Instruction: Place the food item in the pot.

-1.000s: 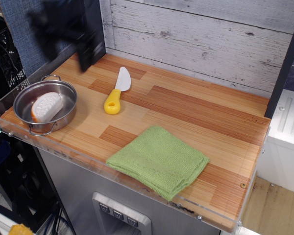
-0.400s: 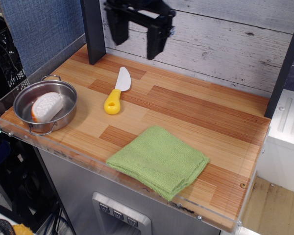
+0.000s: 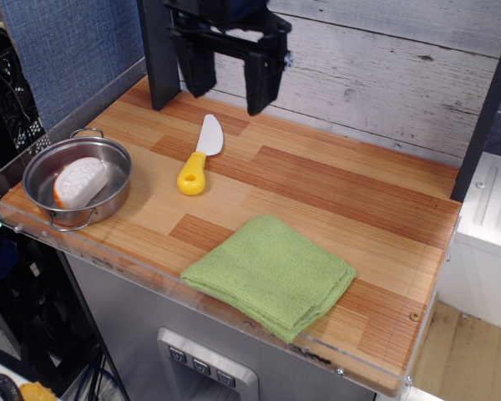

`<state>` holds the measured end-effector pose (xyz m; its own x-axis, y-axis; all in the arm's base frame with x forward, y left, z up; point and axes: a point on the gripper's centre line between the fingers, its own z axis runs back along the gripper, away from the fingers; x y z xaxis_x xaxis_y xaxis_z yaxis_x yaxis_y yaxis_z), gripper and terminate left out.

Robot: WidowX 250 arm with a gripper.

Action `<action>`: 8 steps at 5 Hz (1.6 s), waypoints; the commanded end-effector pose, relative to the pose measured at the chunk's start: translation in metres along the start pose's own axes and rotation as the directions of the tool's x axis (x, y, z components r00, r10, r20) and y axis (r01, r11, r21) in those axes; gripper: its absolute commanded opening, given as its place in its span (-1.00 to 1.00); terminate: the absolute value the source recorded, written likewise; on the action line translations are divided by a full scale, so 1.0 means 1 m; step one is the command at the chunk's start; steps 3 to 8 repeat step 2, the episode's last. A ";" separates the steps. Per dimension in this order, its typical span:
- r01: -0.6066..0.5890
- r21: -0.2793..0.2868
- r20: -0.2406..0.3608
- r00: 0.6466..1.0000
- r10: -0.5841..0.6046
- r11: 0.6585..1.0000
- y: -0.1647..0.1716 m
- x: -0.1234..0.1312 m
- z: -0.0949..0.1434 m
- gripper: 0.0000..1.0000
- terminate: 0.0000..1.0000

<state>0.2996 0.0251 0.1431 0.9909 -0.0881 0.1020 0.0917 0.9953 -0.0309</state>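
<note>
The food item (image 3: 79, 182), a white half-round wedge with an orange rind edge, lies inside the shiny steel pot (image 3: 117, 162) at the table's left front corner. My black gripper (image 3: 227, 93) hangs open and empty high above the back of the table, near the wood-plank wall, above the toy knife. Its two fingers (image 3: 258, 83) point down and stand well apart. It is far to the right of and behind the pot.
A white toy knife with a yellow handle (image 3: 192, 175) lies right of the pot. A folded green cloth (image 3: 271, 273) lies near the front edge. A dark post (image 3: 158, 58) stands at the back left. A clear acrylic lip (image 3: 108, 266) runs along the table's front.
My gripper has swung from the back left corner to the right, then came a little lower and leftward. The wedge and pot have not moved.
</note>
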 end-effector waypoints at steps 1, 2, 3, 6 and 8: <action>-0.058 0.064 -0.017 0.998 0.059 0.996 -0.003 -0.021 0.023 1.00 -1.00; -0.058 0.064 -0.017 0.998 0.059 0.996 -0.003 -0.021 0.023 1.00 1.00; -0.058 0.064 -0.017 0.998 0.059 0.996 -0.003 -0.021 0.023 1.00 1.00; -0.058 0.064 -0.017 0.998 0.059 0.996 -0.003 -0.021 0.023 1.00 1.00; -0.058 0.064 -0.017 0.998 0.059 0.996 -0.003 -0.021 0.023 1.00 1.00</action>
